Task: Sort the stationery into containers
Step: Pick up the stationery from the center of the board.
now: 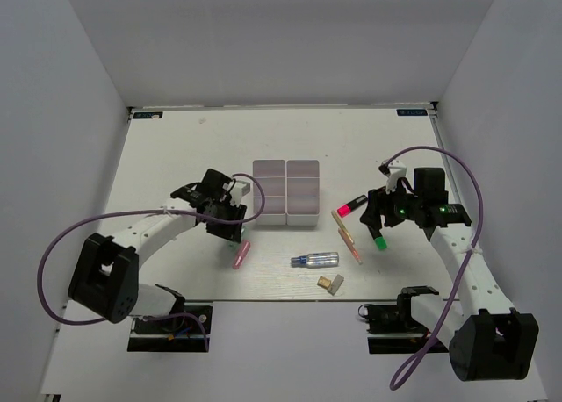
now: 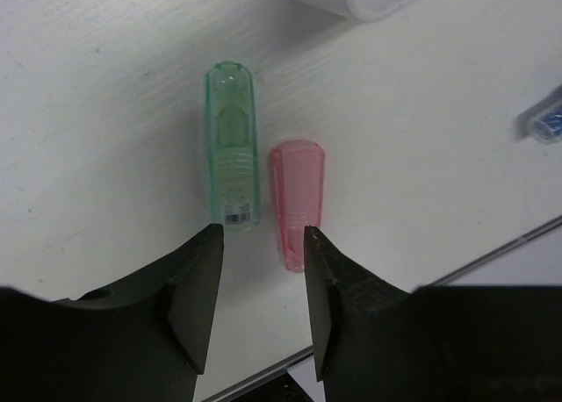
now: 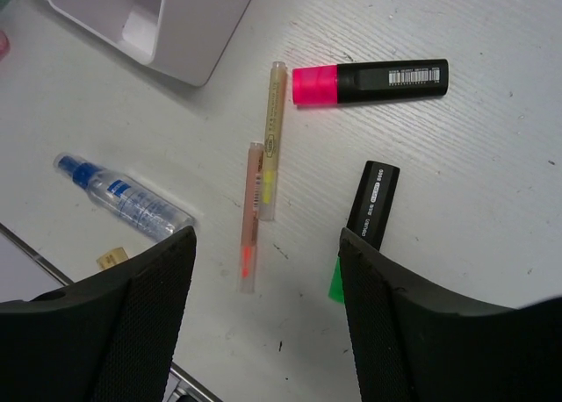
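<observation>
Two white three-compartment trays (image 1: 270, 191) (image 1: 302, 191) stand side by side mid-table. My left gripper (image 1: 226, 228) is open and empty just left of them. In the left wrist view my left gripper (image 2: 263, 244) has a green capsule (image 2: 232, 143) and a pink capsule (image 2: 298, 200) lying side by side just beyond its fingertips. My right gripper (image 1: 378, 222) (image 3: 268, 253) is open and empty above the pens. A thin orange pen (image 3: 251, 218) lies on the table well below its jaws. The green-capped black marker (image 3: 369, 213) is partly hidden under its right finger. The red-capped marker (image 3: 369, 79) lies farther out.
A thin yellow pen (image 3: 274, 139) lies against the orange one. A clear bluish tube (image 1: 316, 261) and a tan block (image 1: 331, 283) lie near the table's front edge. A tray corner (image 3: 167, 25) shows at the right wrist view's upper left. White walls enclose the table.
</observation>
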